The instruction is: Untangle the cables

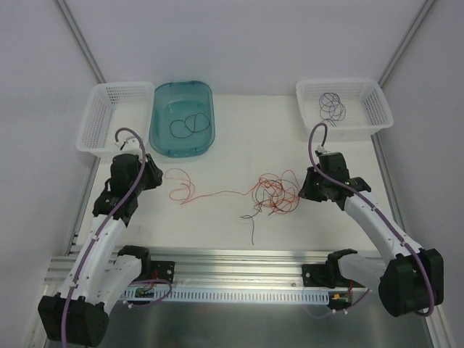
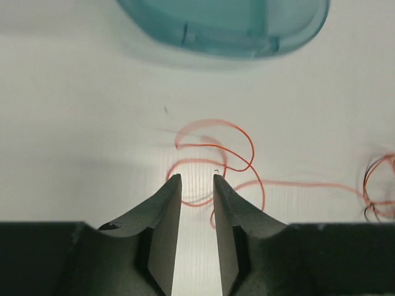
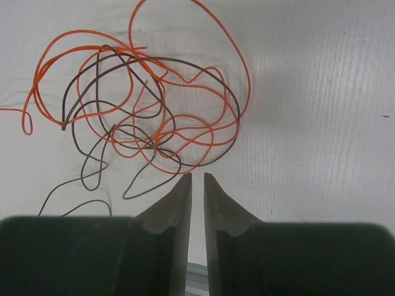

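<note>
A tangle of orange and black cables (image 1: 275,193) lies right of the table's middle. One orange strand runs left from it to loose loops (image 1: 181,185). My left gripper (image 1: 156,176) hovers just left of those loops (image 2: 213,151). Its jaws (image 2: 196,179) are slightly open with nothing between them. My right gripper (image 1: 301,190) sits at the tangle's right edge. Its jaws (image 3: 197,176) stand a narrow gap apart, empty, just short of the orange and black cables (image 3: 154,111). A black tail (image 1: 251,221) trails toward the near edge.
A teal bin (image 1: 163,141) at the back holds a black cable (image 1: 187,125). A white basket (image 1: 377,109) at the back right holds a dark purple cable (image 1: 333,107). Another white basket (image 1: 109,119) stands at the back left. A metal rail (image 1: 239,272) runs along the near edge.
</note>
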{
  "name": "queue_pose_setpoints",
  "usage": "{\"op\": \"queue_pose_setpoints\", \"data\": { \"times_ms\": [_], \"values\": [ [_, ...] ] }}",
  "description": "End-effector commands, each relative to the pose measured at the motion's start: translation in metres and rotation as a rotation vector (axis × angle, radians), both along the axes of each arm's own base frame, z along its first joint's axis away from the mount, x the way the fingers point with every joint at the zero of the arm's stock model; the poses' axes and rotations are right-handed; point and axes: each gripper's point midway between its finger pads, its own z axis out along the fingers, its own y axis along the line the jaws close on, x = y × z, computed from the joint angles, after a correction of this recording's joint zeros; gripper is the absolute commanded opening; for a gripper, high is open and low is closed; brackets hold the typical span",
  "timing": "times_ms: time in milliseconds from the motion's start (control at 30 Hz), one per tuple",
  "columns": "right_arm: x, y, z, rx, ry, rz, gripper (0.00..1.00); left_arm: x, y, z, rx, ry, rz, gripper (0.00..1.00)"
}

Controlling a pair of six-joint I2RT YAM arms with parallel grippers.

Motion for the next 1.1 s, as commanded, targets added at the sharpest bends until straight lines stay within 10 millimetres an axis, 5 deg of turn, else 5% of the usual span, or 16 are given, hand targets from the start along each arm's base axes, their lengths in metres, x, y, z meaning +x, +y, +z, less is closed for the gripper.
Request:
{"op": "queue_pose_setpoints", "data": {
  "times_ms": [0,200,367,667,900,1067],
  "values": [
    [0.007,0.013,0.007,0.013,-0.054,0.065,0.18,-0.025,-0.024,-0.054,-0.11,0.225,-0.077,0.29],
    [0.002,0.031,0.015,0.023,-0.095,0.148,0.37,-0.033,-0.026,-0.062,-0.077,0.29,-0.1,0.73],
    [-0.001,0.039,0.023,0.028,-0.129,0.192,0.62,-0.037,-0.066,-0.032,-0.025,0.215,-0.345,0.97],
    [-0.003,0.04,0.039,0.043,-0.186,0.209,0.99,-0.029,-0.186,-0.018,0.213,0.18,-0.791,0.99],
    [-0.011,0.034,0.047,0.043,-0.215,0.193,0.99,-0.004,-0.265,-0.039,0.256,0.177,-0.949,0.98],
    [-0.015,0.023,0.051,0.007,-0.235,0.169,1.0,0.013,-0.3,-0.066,0.28,0.196,-0.999,0.86]
  ]
}}
